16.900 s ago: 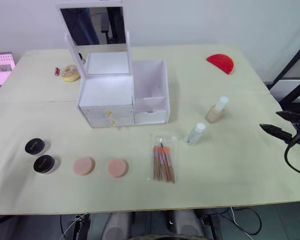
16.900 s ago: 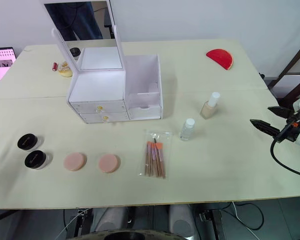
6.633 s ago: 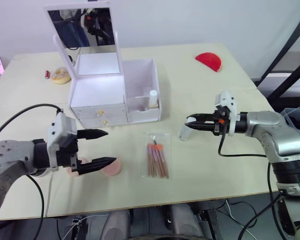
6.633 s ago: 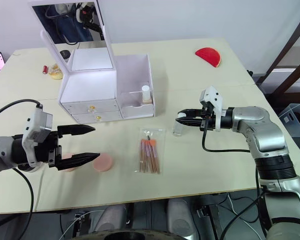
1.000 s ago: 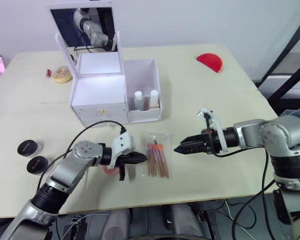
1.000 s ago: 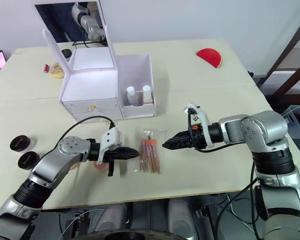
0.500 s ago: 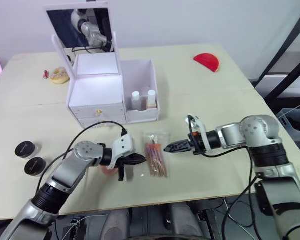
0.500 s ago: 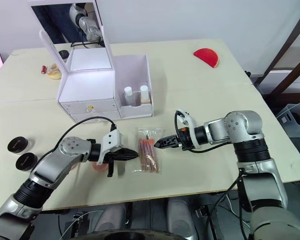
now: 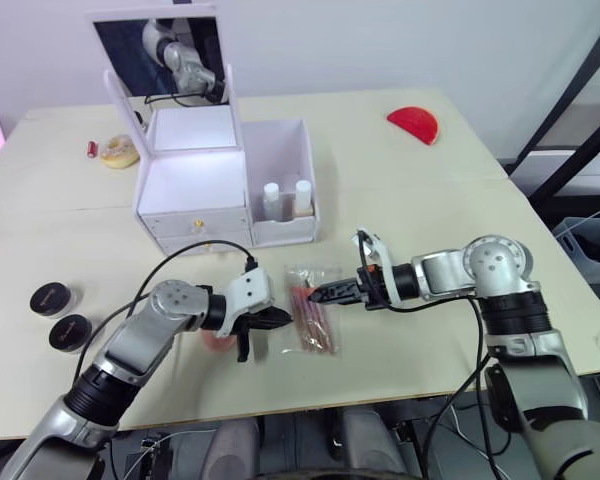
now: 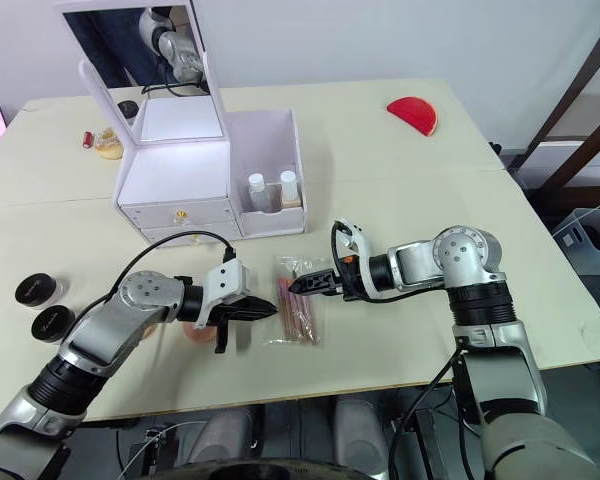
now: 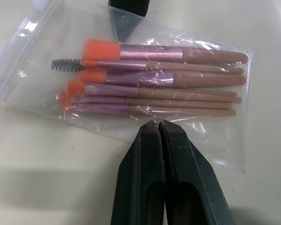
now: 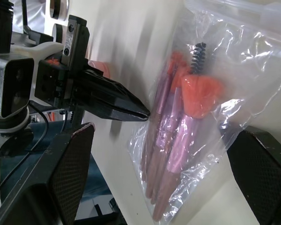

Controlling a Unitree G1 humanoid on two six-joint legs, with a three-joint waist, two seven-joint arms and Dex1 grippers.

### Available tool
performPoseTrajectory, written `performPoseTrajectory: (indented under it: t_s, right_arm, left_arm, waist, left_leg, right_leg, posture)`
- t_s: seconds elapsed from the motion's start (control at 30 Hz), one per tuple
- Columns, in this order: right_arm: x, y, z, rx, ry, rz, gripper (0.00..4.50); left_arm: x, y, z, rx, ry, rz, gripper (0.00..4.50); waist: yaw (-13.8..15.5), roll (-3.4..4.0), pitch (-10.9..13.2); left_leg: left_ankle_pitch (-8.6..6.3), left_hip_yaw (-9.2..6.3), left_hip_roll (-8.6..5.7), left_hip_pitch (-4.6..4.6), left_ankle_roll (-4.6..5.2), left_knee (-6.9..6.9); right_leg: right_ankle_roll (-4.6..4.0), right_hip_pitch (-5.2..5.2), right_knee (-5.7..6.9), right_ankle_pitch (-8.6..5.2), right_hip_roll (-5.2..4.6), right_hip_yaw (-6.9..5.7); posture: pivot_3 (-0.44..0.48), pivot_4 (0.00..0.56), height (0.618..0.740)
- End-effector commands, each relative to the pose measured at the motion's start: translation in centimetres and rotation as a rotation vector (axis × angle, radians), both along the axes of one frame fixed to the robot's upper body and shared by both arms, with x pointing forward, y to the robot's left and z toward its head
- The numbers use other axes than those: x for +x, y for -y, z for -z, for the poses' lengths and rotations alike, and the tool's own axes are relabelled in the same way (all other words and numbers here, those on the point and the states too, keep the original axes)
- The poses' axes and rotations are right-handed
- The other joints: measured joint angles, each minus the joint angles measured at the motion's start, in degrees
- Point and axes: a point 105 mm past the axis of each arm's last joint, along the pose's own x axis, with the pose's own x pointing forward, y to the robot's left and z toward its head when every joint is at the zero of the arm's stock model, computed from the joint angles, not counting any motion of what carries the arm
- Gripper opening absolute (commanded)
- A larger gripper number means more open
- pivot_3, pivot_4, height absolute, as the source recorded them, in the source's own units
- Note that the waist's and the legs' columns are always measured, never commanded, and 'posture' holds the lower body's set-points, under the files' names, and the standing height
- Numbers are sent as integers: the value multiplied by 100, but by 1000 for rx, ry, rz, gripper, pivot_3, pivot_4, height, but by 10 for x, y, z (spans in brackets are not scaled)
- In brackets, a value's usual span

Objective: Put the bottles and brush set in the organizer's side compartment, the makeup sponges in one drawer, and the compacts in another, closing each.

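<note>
A pale table (image 9: 460,180) fills the frame; a white organizer (image 9: 220,185) with a raised mirror lid stands in the upper left, and two bottles (image 9: 287,198) stand upright in its side compartment; both drawers look shut. Just below centre lies the brush set (image 9: 310,318), pink-handled brushes with orange tips in a clear plastic bag, flat on the table. The left gripper (image 11: 158,129) reaches in from the lower left, its two black fingers pressed together, tips at the bag's near edge. The right gripper (image 10: 298,284) reaches in from the right, fingers spread wide at the bag's top end, holding nothing. A pink makeup sponge (image 9: 216,341) shows partly beneath the left gripper; two black compacts (image 9: 56,315) sit at the left edge; a red half-round object (image 9: 413,124) lies at the upper right.
</note>
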Motion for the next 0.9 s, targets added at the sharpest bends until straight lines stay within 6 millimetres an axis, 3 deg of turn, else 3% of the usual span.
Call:
performPoseTrajectory:
  t_s: [0.03,0.13,0.37,0.73,0.83,0.9]
  right_arm:
    - [-5,-3,6,-8,-21,-10,4500]
    - [-3,0,5,-16,-12,6,3616]
    - [-1,0,2,-7,-1,16,104]
    - [-3,1,0,15,3,10,40]
    - [-1,2,-2,16,9,13,0]
    - [-1,2,-2,12,12,16,0]
  left_arm:
    - [-1,1,-3,13,12,16,102]
    - [-1,1,-3,13,13,17,0]
    - [-1,2,-4,10,15,18,0]
    - [4,1,-12,-29,26,-4,0]
    - [8,1,-19,-60,33,-23,954]
    - [7,0,-24,-82,25,-22,1960]
  waist:
    - [0,0,0]
    - [5,0,0]
    - [8,2,1]
    - [8,2,1]
    - [8,2,1]
    - [8,2,1]
  left_leg:
    - [0,0,0,0,0,0]
    - [0,0,0,0,0,0]
    - [0,0,0,-7,0,-1]
    - [0,0,0,-7,1,-2]
    - [0,0,0,-8,1,-2]
    - [0,0,0,-8,1,-2]
  right_leg:
    - [0,0,0,0,0,0]
    - [1,0,0,-1,0,0]
    - [0,-5,-3,0,0,0]
    - [1,-6,-3,-1,0,0]
    - [1,-7,-3,-1,0,0]
    - [2,-8,-3,-1,0,0]
  posture:
    - [0,150,739]
    - [0,150,739]
    - [0,150,739]
    - [0,150,739]
    - [0,150,739]
    - [0,150,739]
